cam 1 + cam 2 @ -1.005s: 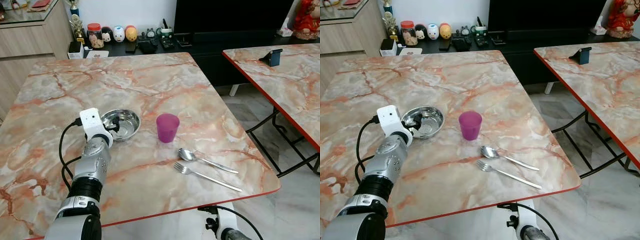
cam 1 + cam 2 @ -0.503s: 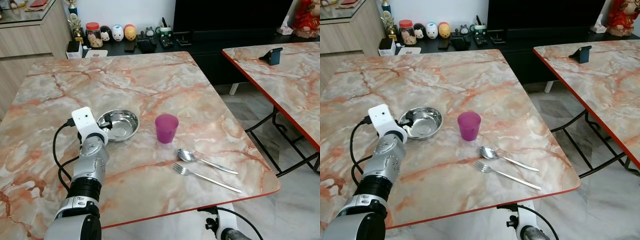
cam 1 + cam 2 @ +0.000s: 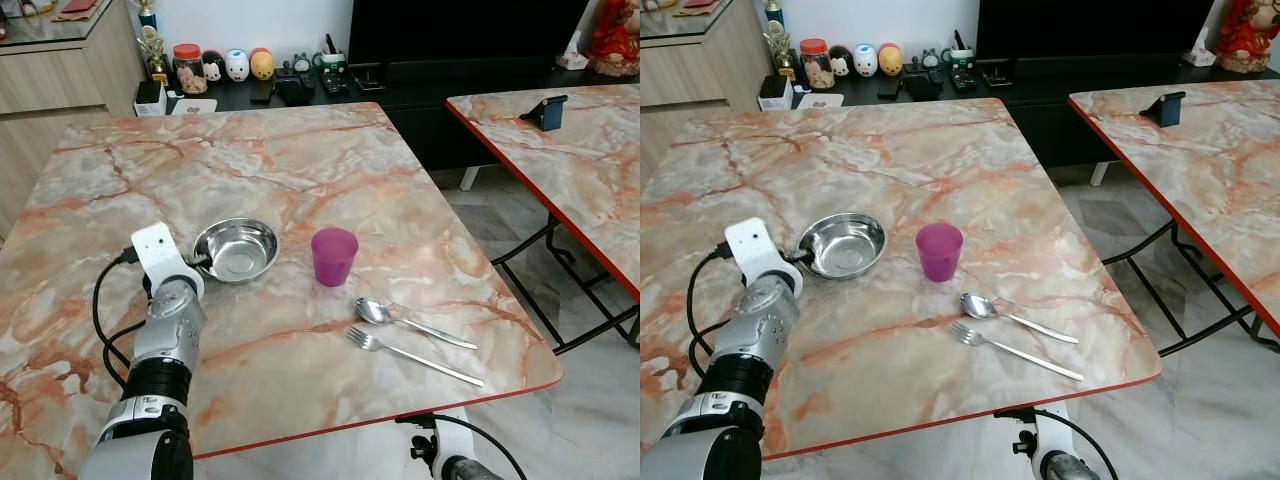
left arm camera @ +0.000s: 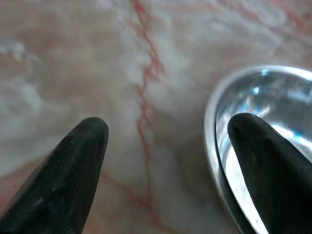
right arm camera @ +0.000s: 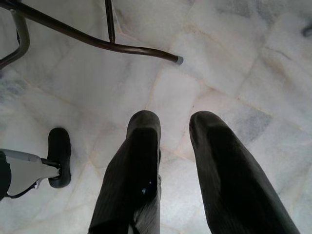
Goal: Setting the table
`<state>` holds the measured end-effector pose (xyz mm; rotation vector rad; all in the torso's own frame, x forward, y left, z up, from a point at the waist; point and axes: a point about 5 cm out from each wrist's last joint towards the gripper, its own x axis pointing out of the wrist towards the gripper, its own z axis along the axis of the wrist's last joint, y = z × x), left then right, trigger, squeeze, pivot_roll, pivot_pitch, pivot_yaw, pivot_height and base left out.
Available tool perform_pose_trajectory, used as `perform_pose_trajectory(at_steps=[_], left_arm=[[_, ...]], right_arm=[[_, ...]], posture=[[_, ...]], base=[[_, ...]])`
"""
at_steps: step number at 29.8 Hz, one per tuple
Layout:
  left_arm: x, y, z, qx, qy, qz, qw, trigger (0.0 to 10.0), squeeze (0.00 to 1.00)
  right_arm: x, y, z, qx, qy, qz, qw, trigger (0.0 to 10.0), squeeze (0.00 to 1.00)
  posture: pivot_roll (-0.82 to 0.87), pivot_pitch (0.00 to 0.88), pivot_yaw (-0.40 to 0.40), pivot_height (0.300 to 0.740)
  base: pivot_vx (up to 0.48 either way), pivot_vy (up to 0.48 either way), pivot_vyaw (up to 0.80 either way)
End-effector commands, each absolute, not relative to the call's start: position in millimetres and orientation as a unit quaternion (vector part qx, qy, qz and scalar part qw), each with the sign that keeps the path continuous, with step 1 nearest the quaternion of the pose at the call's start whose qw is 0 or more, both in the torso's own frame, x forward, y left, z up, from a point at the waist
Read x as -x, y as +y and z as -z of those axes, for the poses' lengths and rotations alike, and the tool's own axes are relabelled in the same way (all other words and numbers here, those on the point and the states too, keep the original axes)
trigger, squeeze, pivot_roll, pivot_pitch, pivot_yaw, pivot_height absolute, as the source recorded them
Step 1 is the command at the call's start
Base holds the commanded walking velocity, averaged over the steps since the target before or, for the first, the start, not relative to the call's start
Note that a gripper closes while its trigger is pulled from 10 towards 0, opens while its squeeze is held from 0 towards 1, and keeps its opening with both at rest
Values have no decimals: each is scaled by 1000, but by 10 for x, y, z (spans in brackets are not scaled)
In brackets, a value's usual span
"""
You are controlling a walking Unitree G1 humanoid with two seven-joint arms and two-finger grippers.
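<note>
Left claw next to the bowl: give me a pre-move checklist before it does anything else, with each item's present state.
1. Left claw open: ok, fingers spread apart.
2. Claw free of the bowl: cannot tell; one finger overlaps the rim in the wrist view, contact unclear.
3. Bowl upright on the table: ok.
4. Cup upright, apart from the bowl: ok.
5. Spoon and fork side by side, right of the cup's near side: ok.
6. Right claw out of the way: ok, below the table over the floor.
</note>
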<state>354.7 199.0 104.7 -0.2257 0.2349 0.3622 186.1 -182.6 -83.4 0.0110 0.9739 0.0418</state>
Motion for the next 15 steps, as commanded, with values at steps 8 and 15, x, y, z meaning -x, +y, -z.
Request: perform_pose_trajectory(at_steps=[8,15], left_arm=[[-3535,1908,-963,106,148,-154,971,10000,0],[-3543,1850,-948,112,154,-141,972,10000,0]], right_arm=[[-1883,-1834,822,-4,466,-20,885,10000,0],[-1881,-1830,824,-4,467,-20,884,10000,0]], posture=[[85,0,-38,740],[85,0,-36,740]], base=[[0,0,0],[0,0,0]])
